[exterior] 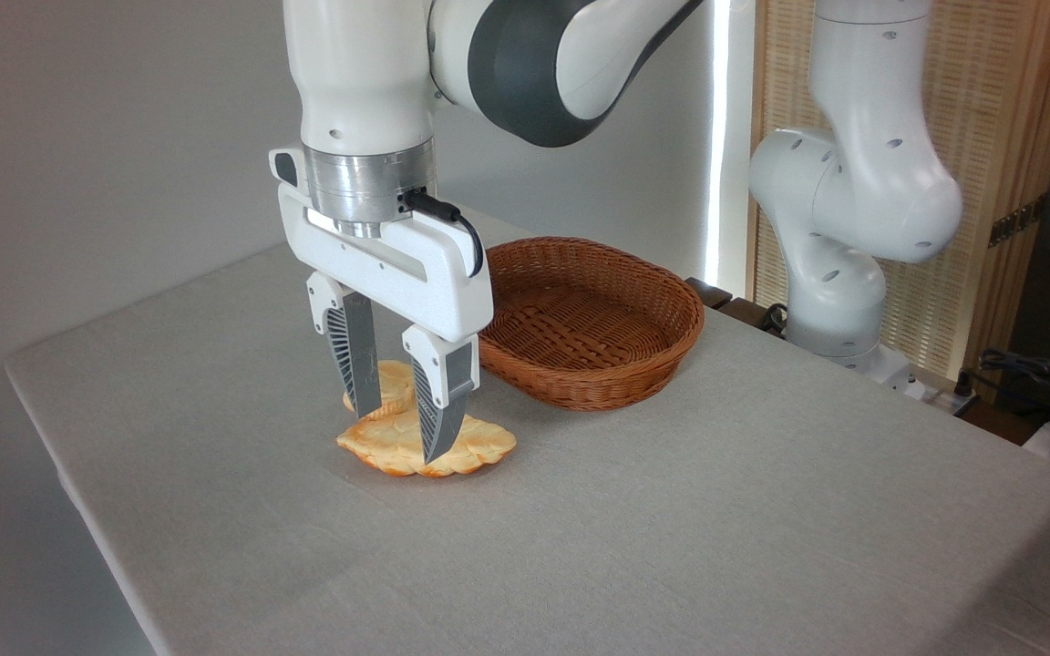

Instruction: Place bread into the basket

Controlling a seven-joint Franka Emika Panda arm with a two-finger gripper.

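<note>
Soft even daylight, sharp focus

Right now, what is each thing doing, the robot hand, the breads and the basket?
gripper: open, fingers pointing down well above the breads.
bread: flat on the table, not lifted.
small bun: on the table just behind the bread, partly hidden.
basket: upright on the table, empty.
table: covered in grey cloth.

One fixed camera looks down across the table (pixel 762 510) corner, near.

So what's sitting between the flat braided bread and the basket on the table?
Nothing: in the fixed camera view, only bare grey table separates the bread from the basket.
</note>
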